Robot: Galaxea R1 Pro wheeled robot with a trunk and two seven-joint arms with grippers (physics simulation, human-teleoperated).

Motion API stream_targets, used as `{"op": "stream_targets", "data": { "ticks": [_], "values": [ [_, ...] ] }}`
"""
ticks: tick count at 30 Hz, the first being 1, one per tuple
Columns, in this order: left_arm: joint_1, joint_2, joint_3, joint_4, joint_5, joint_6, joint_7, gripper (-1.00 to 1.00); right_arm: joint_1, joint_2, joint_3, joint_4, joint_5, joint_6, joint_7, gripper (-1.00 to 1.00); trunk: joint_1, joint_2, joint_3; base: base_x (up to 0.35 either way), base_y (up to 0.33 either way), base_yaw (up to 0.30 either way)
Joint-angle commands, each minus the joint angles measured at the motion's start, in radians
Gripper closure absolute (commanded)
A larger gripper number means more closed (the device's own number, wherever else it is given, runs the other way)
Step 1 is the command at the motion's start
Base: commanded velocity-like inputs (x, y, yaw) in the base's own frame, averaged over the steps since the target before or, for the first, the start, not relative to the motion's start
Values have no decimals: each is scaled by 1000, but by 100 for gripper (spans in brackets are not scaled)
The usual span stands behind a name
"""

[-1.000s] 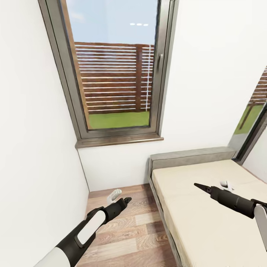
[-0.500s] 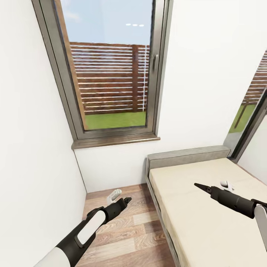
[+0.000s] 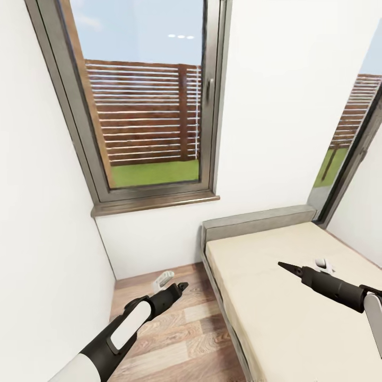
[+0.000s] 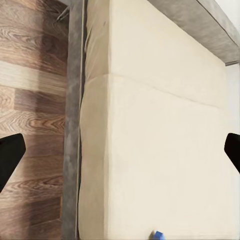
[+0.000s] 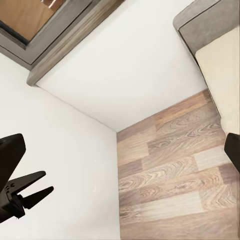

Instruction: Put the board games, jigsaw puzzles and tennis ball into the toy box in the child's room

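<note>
The robot faces a corner of the room, with a window (image 3: 143, 101) in the wall ahead and a bed (image 3: 276, 297) along the right side; both arms reach forward and low, most likely so they stay out of the way while the robot rolls along. The left gripper (image 3: 171, 282) hangs over the wood floor (image 3: 175, 339), just beside the bed's left edge; its fingers stand wide apart and hold nothing. The right gripper (image 3: 306, 268) hangs over the cream mattress; its fingers stand wide apart and hold nothing too. No board game shows on the bare mattress here; a tiny blue bit (image 4: 157, 235) peeks in at the mattress edge in the left wrist view, too small to tell what it is. The toy box and table are not in these pictures. No words or labels can be read.
</note>
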Motion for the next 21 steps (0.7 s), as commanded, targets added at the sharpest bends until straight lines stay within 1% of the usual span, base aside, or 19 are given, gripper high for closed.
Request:
{"op": "stream_targets", "data": {
  "ticks": [1, 12, 15, 21],
  "values": [
    [-1, 1, -3, -3, 9, 0, 8, -100, -1, 0, -1, 0, 4, 5, 6, -100, 1, -2, -2, 0, 0, -251],
    [-1, 1, -3, -3, 9, 0, 8, -100, -1, 0, 0, 0, 3, 5, 5, -100, 1, -2, 3, 0, 0, -258],
    [-1, 1, -3, -3, 9, 0, 8, -100, -1, 0, 0, 0, 2, 4, 5, -100, 1, -2, 4, 0, 0, -143],
    [-1, 1, -3, -3, 9, 0, 8, -100, -1, 0, -1, 0, 2, 4, 5, -100, 1, -2, 4, 0, 0, -43]
  ]
}}
